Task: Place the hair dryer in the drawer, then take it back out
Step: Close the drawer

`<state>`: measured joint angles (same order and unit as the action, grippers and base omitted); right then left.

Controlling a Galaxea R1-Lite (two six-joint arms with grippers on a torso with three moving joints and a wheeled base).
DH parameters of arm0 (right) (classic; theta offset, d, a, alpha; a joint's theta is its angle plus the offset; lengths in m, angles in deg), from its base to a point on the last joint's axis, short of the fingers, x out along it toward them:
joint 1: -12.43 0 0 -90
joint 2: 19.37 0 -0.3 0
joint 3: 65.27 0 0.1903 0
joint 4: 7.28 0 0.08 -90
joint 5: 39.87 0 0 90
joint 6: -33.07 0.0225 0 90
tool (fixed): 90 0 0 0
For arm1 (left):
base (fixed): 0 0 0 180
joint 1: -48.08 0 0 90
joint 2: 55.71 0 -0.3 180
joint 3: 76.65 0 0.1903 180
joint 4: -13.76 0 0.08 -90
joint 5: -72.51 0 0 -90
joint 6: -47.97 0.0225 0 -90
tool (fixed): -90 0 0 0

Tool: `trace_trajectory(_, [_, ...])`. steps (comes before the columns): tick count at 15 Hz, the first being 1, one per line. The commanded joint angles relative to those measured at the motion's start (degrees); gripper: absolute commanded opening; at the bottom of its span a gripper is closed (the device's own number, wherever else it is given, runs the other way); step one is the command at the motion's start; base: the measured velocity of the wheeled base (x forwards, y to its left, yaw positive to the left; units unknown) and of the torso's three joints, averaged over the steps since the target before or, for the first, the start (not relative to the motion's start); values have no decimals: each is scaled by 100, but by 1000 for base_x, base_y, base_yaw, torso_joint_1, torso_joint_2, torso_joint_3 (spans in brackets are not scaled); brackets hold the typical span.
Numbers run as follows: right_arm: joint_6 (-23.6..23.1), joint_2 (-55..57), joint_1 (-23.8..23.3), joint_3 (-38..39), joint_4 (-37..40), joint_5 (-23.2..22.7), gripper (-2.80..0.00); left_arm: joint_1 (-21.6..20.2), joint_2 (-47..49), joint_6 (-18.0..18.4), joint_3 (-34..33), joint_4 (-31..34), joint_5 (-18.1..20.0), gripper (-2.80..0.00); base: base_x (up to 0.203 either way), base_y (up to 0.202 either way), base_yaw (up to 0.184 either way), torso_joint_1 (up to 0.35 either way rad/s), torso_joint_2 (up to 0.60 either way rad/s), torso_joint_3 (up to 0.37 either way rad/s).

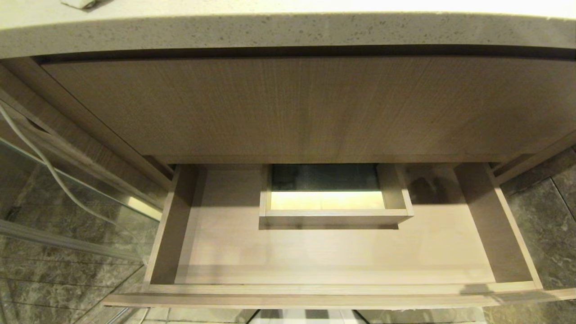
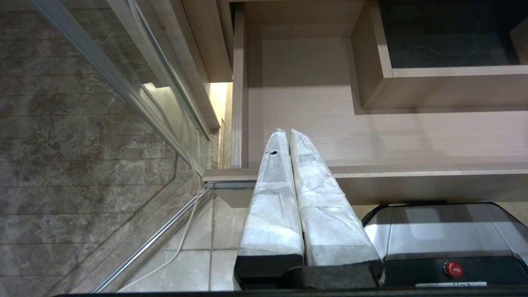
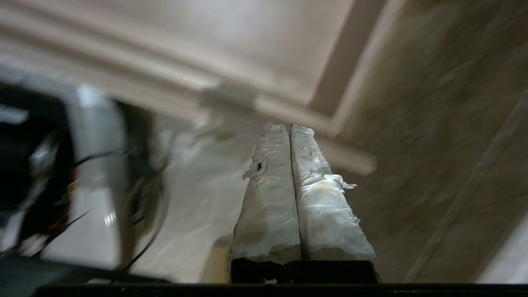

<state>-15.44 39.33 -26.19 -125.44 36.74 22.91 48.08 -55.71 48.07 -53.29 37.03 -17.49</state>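
Note:
The drawer (image 1: 324,258) stands pulled out below the vanity, wide, shallow and light wood-grain, with nothing lying on its bare bottom. A boxed cutout (image 1: 335,218) sits at its middle back. The hair dryer is not in the drawer; only a sliver of a small white thing (image 1: 78,3) shows on the countertop at far left, and I cannot tell what it is. Neither arm is in the head view. My left gripper (image 2: 287,132) is shut and empty, hanging over the drawer's (image 2: 371,136) left front corner. My right gripper (image 3: 288,127) is shut and empty beside the drawer's blurred right front corner.
A taller wood-grain panel (image 1: 297,108) and a speckled countertop (image 1: 288,29) overhang the drawer. A glass panel (image 1: 67,202) with a loose white cord (image 1: 45,162) stands to the left. Dark marble tiles (image 1: 549,225) lie to the right. My base (image 2: 445,231) is under the drawer front.

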Motion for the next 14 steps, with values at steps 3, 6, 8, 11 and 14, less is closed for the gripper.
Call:
trace_trajectory(3, [-40, 28, -34, 735, 501, 89, -280, 0, -8, -1, 0, 1, 0, -280, 0, 0, 0, 46, 18, 67])
trace_trajectory(6, [-38, 221, 2, 1034, 538, 655, -280, 0, 0, -1, 0, 1, 0, -280, 0, 0, 0, 19, 3, 25])
trace_trajectory(8, [-36, 433, -21, 1141, 495, 796, -280, 0, -9, -1, 0, 1, 0, -280, 0, 0, 0, 0, 0, 0])
trace_trajectory(11, [-36, 1038, -22, 1064, 448, 820, -280, 0, 0, -1, 0, 1, 0, -280, 0, 0, 0, 0, 0, 0])
trace_trajectory(14, [-33, 1529, -28, 919, 399, 886, -280, 0, -8, -1, 0, 1, 0, -280, 0, 0, 0, 0, 0, 0])
